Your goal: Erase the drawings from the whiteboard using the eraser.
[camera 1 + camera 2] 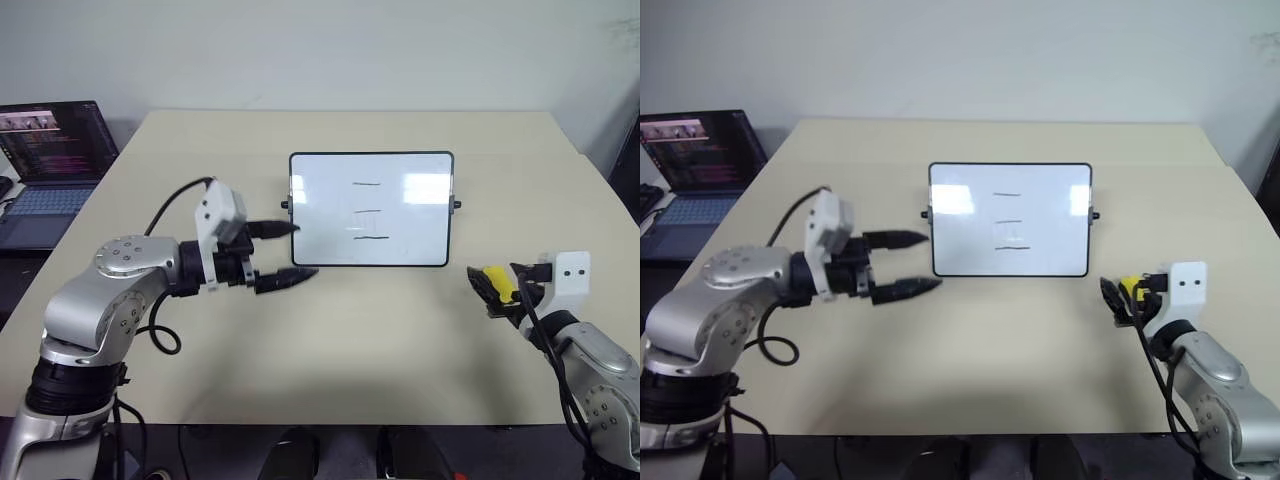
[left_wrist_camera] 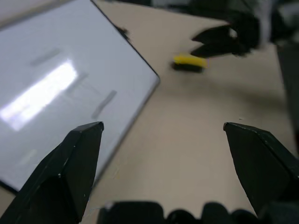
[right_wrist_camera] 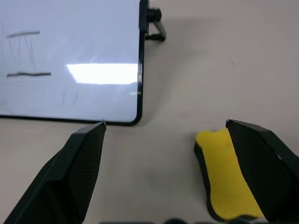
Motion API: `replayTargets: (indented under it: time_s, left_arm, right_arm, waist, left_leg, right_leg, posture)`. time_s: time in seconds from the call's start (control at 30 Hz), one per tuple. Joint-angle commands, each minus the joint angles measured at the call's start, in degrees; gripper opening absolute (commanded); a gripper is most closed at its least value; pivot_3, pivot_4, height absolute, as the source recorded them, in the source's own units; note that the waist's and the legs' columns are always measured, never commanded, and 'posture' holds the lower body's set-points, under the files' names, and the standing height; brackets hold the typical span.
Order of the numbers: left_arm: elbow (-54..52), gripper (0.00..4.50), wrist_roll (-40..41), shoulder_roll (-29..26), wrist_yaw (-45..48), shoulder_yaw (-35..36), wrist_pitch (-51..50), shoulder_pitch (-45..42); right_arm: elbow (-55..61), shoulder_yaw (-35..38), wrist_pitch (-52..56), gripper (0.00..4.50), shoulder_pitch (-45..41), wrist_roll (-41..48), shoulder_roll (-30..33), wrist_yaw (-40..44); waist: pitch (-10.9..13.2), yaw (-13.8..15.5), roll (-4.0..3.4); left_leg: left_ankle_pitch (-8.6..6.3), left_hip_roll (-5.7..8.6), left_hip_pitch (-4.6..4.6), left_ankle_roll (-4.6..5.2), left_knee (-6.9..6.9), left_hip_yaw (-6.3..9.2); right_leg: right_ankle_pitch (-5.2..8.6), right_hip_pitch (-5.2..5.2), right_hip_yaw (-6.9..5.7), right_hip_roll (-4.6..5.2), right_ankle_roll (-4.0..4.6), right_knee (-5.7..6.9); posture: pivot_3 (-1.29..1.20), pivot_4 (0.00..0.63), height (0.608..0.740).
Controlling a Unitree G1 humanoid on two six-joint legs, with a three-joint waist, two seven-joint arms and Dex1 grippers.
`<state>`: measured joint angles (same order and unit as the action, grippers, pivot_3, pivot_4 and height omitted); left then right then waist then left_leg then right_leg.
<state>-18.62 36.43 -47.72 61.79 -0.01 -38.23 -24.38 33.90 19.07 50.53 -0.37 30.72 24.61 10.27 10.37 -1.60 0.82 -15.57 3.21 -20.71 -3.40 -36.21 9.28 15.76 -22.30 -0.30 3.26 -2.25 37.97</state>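
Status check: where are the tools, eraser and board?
Left tool open, beside whiteboard. Right tool open, eraser against one finger, not gripped. Drawings unerased. Nothing in the way.

One whiteboard point(image 1: 371, 209) stands on one table point(image 1: 330, 350). Three drawings point(image 1: 367, 211) are on it (short dark strokes, stacked one above another). One yellow eraser point(image 1: 499, 283) sits at about four o'clock from the board. Two grippers are counted: the left gripper point(image 1: 292, 252) and the right gripper point(image 3: 166, 163). One laptop point(image 1: 50, 165) sits at about nine o'clock from the board.
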Motion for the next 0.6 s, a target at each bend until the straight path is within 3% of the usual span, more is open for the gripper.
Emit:
replayTargets:
  time_s: [0.03,0.23,0.6]
  left_arm:
    - [1.81,4.5,-3.23,0.91,2.1,-3.03,3.9,-1.85]
    - [8.51,4.5,-8.95,4.65,2.61,-5.91,10.25,-5.91]
    - [5.42,4.5,-11.1,5.15,3.59,-6.74,12.58,-2.6]
  right_arm:
    - [-1.17,0.94,-1.21,4.44,-2.4,-0.07,1.56,1.28]
    - [-9.05,-0.27,0.44,4.44,-6.93,-1.29,7.05,4.75]
    - [-25.23,-5.71,-3.32,4.44,-13.71,-5.5,13.32,13.7]
  waist:
    - [0.0,0.01,0.0]
    - [0.01,-0.02,0.02]
    - [0.01,-0.14,0.02]
  left_leg:
    - [0.0,0.0,0.01,0.0,0.0,0.0]
    - [0.01,0.06,-0.02,0.02,-0.05,0.0]
    - [-0.02,-0.03,-0.06,0.06,-0.04,-0.06]
  right_leg:
    - [0.0,0.0,0.0,-0.01,0.0,0.0]
    - [0.0,0.0,-0.02,-0.05,0.01,0.01]
    - [0.0,-0.05,0.04,-0.02,0.01,0.01]
  posture:
    - [0.0,0.15,0.74]
    - [0.0,0.15,0.74]
    - [0.0,0.15,0.74]
